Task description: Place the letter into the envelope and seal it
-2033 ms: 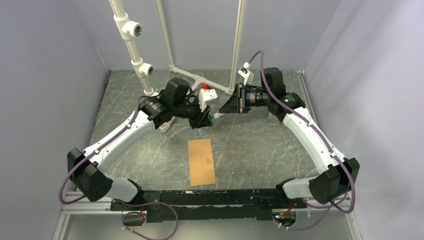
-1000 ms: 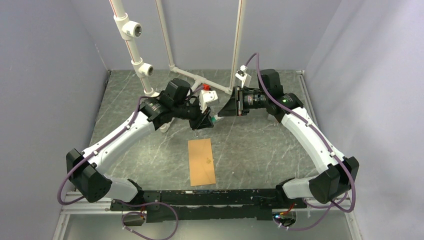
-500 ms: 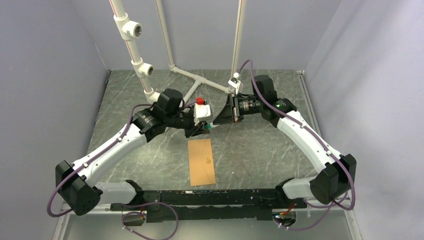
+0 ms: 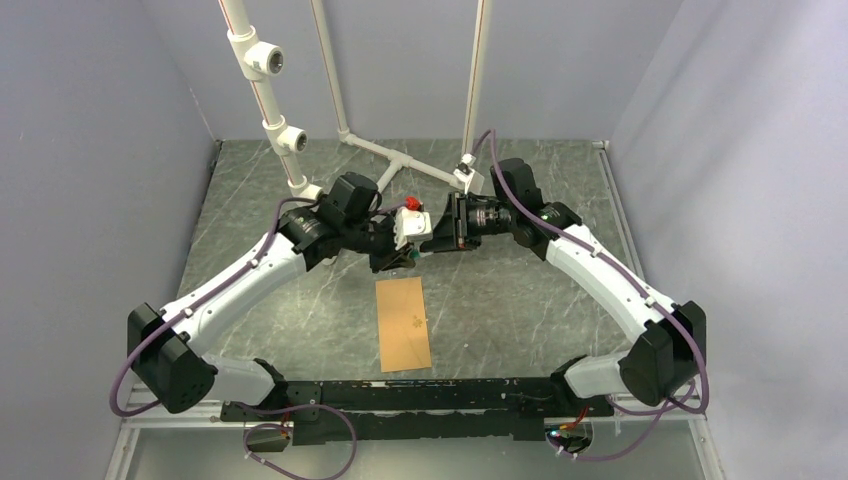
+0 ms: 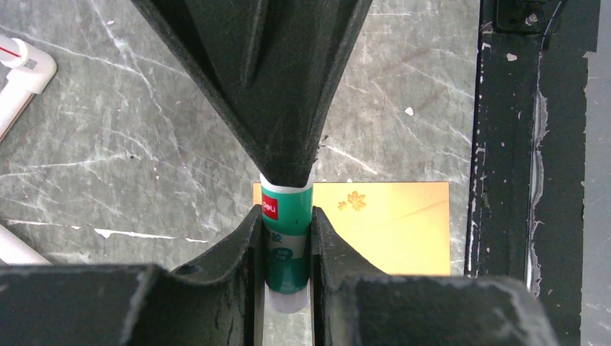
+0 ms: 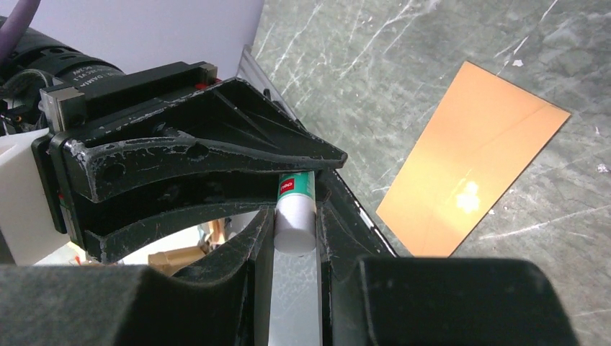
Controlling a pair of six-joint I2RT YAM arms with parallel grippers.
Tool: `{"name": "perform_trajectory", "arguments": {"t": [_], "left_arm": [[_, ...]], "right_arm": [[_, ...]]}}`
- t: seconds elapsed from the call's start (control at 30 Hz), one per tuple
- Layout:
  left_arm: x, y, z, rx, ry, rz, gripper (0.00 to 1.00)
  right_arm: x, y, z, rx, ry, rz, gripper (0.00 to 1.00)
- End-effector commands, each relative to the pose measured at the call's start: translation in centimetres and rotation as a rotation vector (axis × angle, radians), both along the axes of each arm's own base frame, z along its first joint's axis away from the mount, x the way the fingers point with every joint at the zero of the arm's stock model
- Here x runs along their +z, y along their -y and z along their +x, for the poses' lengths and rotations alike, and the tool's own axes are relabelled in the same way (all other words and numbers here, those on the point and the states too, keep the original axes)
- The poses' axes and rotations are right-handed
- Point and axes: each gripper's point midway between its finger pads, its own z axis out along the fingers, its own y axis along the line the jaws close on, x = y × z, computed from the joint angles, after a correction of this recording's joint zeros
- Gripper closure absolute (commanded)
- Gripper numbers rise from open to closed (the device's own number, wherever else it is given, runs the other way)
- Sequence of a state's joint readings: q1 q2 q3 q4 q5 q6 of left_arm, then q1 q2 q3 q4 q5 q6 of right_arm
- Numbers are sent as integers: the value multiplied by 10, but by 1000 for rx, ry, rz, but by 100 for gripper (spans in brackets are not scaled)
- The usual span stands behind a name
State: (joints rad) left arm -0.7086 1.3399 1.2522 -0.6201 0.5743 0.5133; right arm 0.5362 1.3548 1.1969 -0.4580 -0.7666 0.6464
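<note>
Small green-and-white plastic glue stick (image 5: 286, 238) pinched at both ends in mid-air, long kraft-brown paper envelope (image 4: 404, 324) flat on the table nearer in.

Nearest, a black metal base rail (image 4: 420, 390) along the near edge. Just beyond it, on the grey-green marbled table (image 4: 500, 300), the envelope lying flat, long sides running near to far, a small leaf mark on its face, touched by neither arm. Farther out and raised off the table, left fingers (image 5: 241, 249) clamped on one end of the glue stick, right fingers (image 6: 339, 231) clamped on the other end, the two pairs meeting tip to tip close to the envelope's far short edge. Red logo on the stick's green label showing between them. At the far side, a white plastic pipe frame (image 4: 380, 150) standing on the table.
</note>
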Motion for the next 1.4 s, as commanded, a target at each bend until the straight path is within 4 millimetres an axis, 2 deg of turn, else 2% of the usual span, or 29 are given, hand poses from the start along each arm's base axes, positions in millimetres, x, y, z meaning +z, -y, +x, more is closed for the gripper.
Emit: {"name": "perform_trajectory", "arguments": {"t": [0.0, 0.07, 0.23, 0.4, 0.63, 0.77, 0.9, 1.13, 1.23, 1.33, 1.37], "left_arm": [[104, 51, 11, -142, 289, -320, 98], [107, 54, 15, -141, 309, -339, 97], [127, 64, 32, -133, 387, -350, 97], [148, 70, 36, -156, 435, -380, 97], [176, 81, 45, -190, 521, -408, 98], [202, 88, 41, -234, 553, -459, 98], [217, 97, 27, -288, 542, -535, 98], [208, 99, 29, -283, 529, -519, 98], [185, 89, 30, -251, 505, -454, 98], [155, 77, 25, -208, 446, -406, 98], [144, 72, 23, -192, 418, -394, 98]], "right_arm": [[4, -27, -20, 44, -31, 60, 100], [9, -32, -24, 59, -43, 100, 100], [-12, -30, -29, 54, -103, 25, 100], [-27, -31, -27, 20, -132, -13, 100], [-52, -34, -38, 39, -204, -85, 100], [-69, -34, -40, 34, -265, -109, 100], [-68, -43, -39, 49, -300, -59, 100], [-71, -46, -39, 69, -322, -64, 100], [-45, -31, -11, -3, -249, -30, 100], [-7, -2, 27, -117, -143, -4, 100], [4, 10, 38, -163, -112, 2, 96]]}}
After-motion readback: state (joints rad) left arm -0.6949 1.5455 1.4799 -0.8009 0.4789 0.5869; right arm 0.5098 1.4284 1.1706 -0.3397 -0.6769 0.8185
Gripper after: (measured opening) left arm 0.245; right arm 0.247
